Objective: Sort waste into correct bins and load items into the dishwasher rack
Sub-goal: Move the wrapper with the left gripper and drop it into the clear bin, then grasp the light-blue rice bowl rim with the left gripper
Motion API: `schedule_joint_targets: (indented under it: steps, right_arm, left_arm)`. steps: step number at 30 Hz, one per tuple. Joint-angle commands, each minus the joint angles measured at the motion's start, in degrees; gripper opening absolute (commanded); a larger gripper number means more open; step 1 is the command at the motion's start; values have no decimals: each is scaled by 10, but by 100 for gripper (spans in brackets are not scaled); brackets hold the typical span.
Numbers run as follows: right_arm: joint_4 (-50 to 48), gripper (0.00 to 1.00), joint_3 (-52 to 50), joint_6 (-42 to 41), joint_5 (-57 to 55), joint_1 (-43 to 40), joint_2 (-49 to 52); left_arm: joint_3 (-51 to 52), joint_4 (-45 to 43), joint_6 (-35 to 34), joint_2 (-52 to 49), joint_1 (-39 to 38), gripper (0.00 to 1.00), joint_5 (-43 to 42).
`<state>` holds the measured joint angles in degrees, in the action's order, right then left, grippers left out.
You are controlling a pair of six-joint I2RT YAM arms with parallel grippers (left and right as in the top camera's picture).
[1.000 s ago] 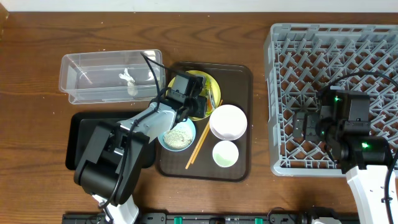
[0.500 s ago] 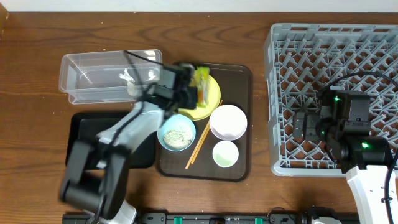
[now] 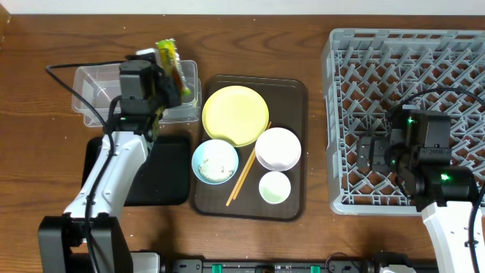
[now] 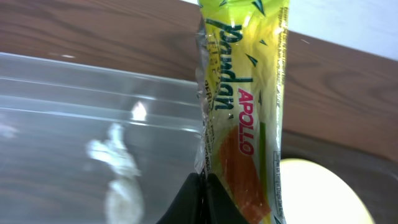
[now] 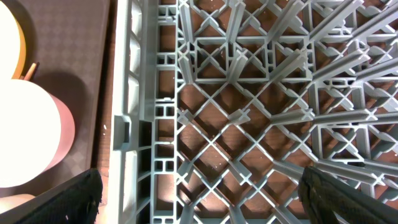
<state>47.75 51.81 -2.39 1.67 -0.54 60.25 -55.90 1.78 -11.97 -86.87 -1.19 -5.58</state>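
My left gripper (image 3: 161,82) is shut on the yellow-green snack wrapper (image 3: 168,58) and holds it above the right end of the clear tub (image 3: 95,97). In the left wrist view the wrapper (image 4: 245,106) sticks up from my fingertips (image 4: 204,190), with the crumpled white scrap (image 4: 118,163) in the tub (image 4: 56,87) below. The yellow plate (image 3: 235,114), light blue bowl (image 3: 215,161) with rice scraps, white bowl (image 3: 278,149), cup (image 3: 274,187) and chopsticks (image 3: 246,171) lie on the brown tray. My right gripper (image 3: 371,153) is open and empty over the grey rack (image 3: 424,57).
The brown serving tray (image 3: 294,91) sits between the tub and the rack. The black tray (image 3: 167,178) lies in front of the tub, partly under my left arm. The rack's pegs and left wall (image 5: 134,93) show under the right gripper (image 5: 199,193).
My left gripper has lifted the wrapper off the yellow plate and carried it left and back to above the clear tub. The right arm has not moved.
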Motion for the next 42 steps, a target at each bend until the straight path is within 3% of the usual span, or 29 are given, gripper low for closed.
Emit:
schedule_joint_targets:
  steps: [1,3,5,6,16,22,27,32,42]
  right_arm:
    - [0,99,13,-3,-1,7,-5]
    - [1,99,13,-3,-1,7,-5]
    - [1,99,13,-3,-1,7,-5]
    - [1,99,13,-3,-1,7,-5]
    - [1,99,13,-3,-1,7,-5]
    - [0,99,13,-3,-1,7,-5]
    - [0,99,13,-3,-1,7,-5]
    - [0,99,13,-3,-1,7,-5]
    - [0,99,13,-3,-1,7,-5]
  left_arm:
    - [-2,-11,2,-14,7,13,40]
    - [-2,-12,2,-19,7,17,41]
    - [-2,-10,2,-21,6,41,48]
    - [-2,-10,2,-22,6,48,49]
    - [-2,-3,3,-18,5,49,47]
    - [-3,79,3,43,-10,49,45]
    - [-3,205,3,102,-67,49,0]
    - [-1,284,3,94,-152,49,0]
    - [4,289,2,-1,-290,48,1]
